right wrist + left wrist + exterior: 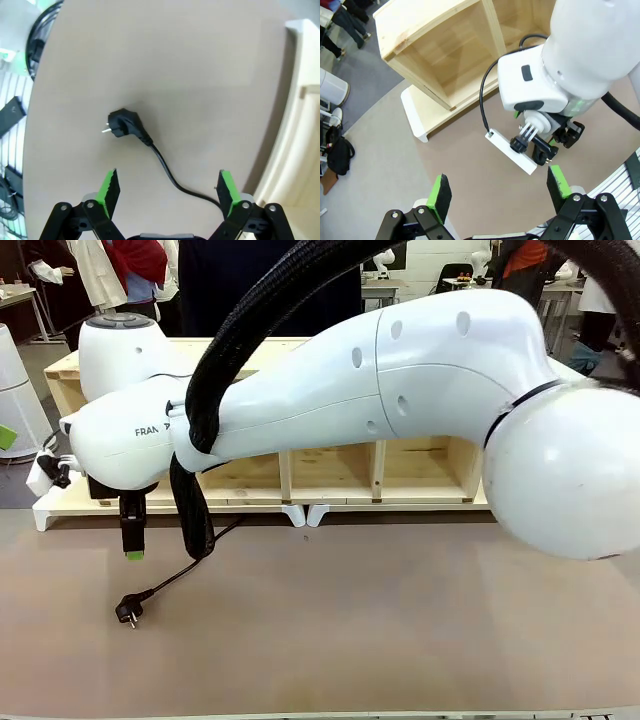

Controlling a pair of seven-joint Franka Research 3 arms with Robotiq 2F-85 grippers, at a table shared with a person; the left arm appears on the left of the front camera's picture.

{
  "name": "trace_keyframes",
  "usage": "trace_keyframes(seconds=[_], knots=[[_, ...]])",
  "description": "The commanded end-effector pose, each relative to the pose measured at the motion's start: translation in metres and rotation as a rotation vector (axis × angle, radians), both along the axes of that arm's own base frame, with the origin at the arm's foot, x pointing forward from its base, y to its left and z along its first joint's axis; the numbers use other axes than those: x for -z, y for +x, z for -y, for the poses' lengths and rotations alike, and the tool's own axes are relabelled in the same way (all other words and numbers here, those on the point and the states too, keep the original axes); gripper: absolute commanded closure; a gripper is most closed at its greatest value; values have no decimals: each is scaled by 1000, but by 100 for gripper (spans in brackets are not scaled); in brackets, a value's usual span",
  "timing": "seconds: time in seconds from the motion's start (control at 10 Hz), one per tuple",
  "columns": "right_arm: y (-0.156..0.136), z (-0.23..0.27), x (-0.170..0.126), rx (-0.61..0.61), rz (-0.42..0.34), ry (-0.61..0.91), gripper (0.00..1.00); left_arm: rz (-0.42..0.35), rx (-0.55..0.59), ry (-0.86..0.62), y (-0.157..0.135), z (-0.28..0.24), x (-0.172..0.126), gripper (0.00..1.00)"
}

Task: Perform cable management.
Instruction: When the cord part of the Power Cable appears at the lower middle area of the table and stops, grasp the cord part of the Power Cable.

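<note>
Cable (168, 581) is laid loose on the table (400, 630) in front of the shelf (330, 472), before its left part. Its plug (127, 613) is set at the end farthest from the shelf, with the pins turned away from the shelf. The long axis is run on a slant: from the plug back toward the shelf and rightward, where the cord is lost behind the hose (192, 510). Nothing is coiled or tidied yet.

The right gripper (133, 552) is held pointing straight down in front of the shelf's left end, above the cord just behind the plug. Its fingers are spread wide and nothing is gripped. In the right wrist view the cord is seen crossing the gap between the green pads (109, 187) on a slant, which suggests the gripper is placed there for a grasp near the plug.

The left gripper (499, 189) is held higher, looking down on the shelf's end. Its fingers are also spread apart and empty, and it is probably kept clear in reserve.
</note>
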State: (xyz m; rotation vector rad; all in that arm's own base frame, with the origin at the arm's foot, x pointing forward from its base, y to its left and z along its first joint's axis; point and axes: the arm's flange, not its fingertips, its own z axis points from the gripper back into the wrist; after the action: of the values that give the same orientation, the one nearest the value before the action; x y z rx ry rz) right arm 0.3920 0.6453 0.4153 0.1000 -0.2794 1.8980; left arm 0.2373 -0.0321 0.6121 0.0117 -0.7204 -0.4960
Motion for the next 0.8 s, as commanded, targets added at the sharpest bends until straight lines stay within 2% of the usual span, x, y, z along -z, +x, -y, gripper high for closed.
trace_keyframes(seconds=[0.0, 0.3, 0.5, 0.7], knots=[[4, -14, 4, -70, -45, -25, 0, 1, -1, -2, 0, -1, 0, 0], [2, -23, 22, -162, -62, -44, 0, 1, -1, -2, 0, -1, 0, 0], [3, -26, 32, -172, -42, -100, 0, 1, -1, -2, 0, -1, 0, 0], [4, -27, 43, -162, -54, -135, 0, 1, -1, -2, 0, -1, 0, 0]])
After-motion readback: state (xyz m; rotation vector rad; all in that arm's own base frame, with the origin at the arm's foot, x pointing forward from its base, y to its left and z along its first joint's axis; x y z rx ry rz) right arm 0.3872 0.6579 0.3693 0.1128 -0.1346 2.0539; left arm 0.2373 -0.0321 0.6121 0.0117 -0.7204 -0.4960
